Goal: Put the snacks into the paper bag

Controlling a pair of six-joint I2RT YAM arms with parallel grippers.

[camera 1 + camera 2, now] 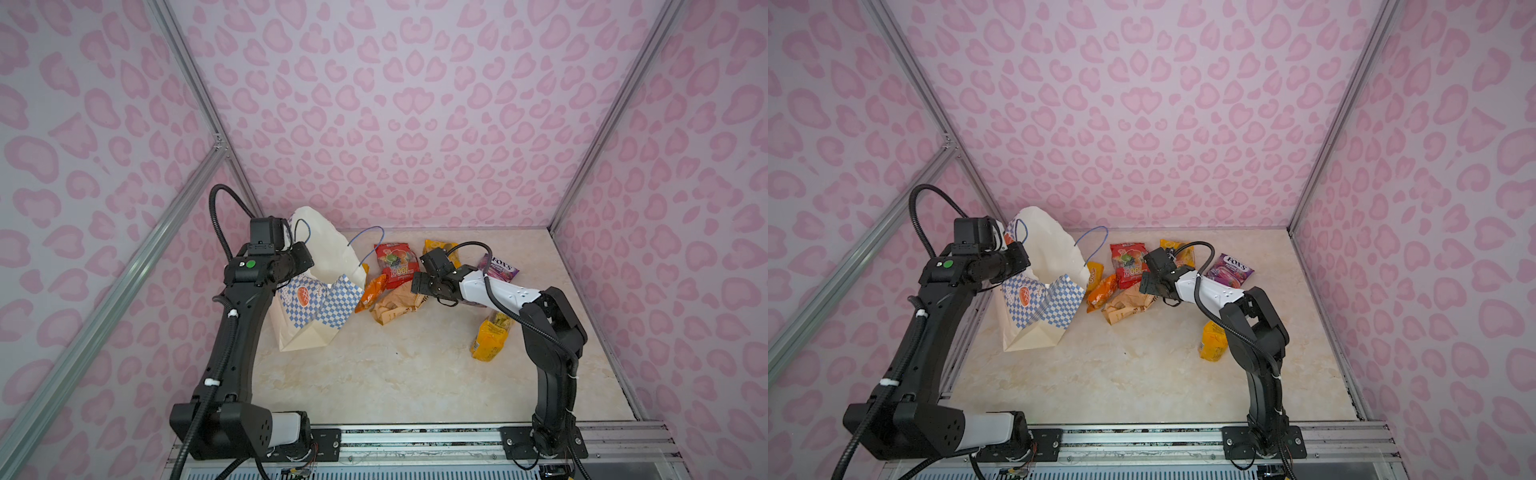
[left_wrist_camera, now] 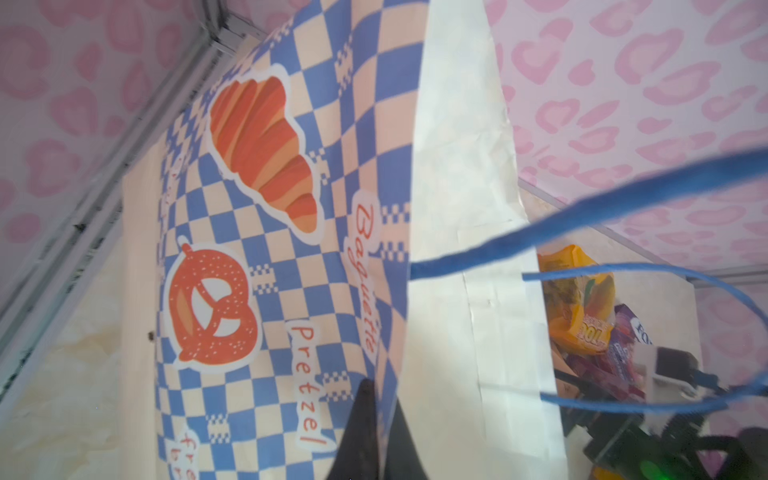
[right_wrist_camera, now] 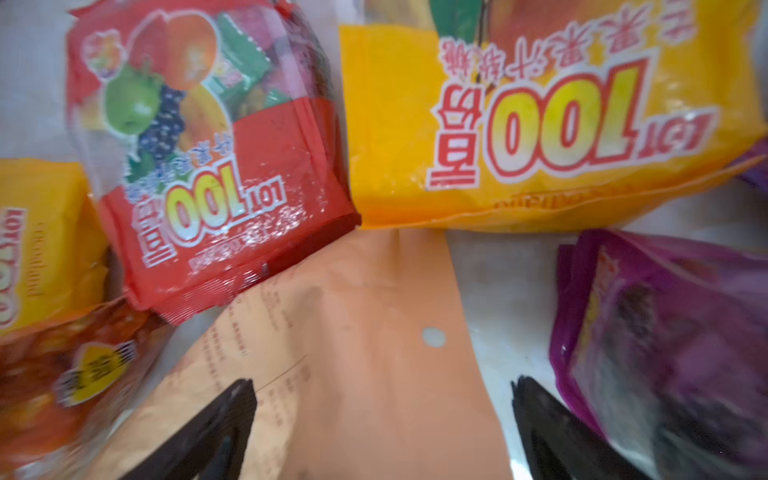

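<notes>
Marble tabletop (image 1: 415,374) inside pink-heart walls (image 1: 415,104): found paper bag (image 1: 316,307) standing open at far left, rim clamped in tight-closed left gripper (image 2: 378,415), snacks (image 1: 394,266) lying loose just right of it. Saw right gripper (image 3: 382,395) spread wide over crumpled tan packet (image 3: 353,332), gripping nothing. Judged packets light, soft, glossy and slippery; best pinched at a flat sealed edge, not the puffy middle.

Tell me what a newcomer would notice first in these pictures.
First the loud pink heart-print walls all around. Next the paper bag with its blue checks, at the left of the table, its rim pinched by the left hand. To its right lies a bright heap of snacks, with the right hand open over a tan packet.
</notes>
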